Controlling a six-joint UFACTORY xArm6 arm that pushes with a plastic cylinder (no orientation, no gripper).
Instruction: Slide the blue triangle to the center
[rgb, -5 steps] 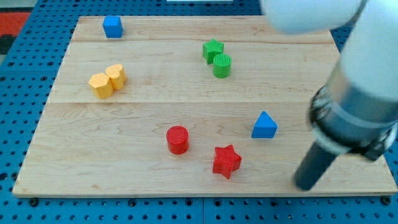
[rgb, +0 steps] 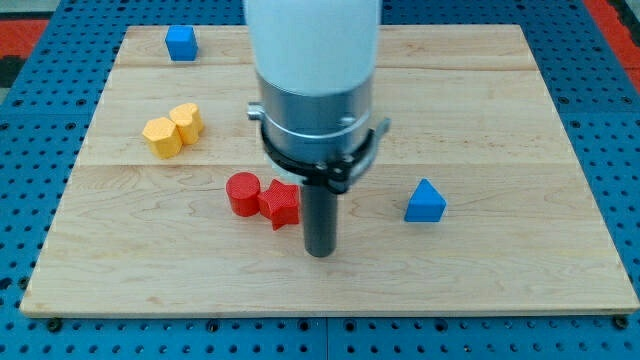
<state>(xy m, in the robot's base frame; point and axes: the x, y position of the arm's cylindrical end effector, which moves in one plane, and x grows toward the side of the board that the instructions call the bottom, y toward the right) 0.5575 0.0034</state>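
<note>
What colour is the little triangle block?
Blue. The blue triangle shows clearly in the camera view, at the view's right of my tip.

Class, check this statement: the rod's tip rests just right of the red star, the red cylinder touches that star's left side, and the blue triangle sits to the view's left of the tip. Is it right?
Not quite. In the camera view the blue triangle sits to the view's right of my tip, not left. The rest holds: my tip is just right of the red star, and the red cylinder touches that star's left side.

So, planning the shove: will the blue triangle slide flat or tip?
The blue triangle sits flat on the board, so it probably slides. An off-centre push may spin it. My tip stands apart at its left.
</note>
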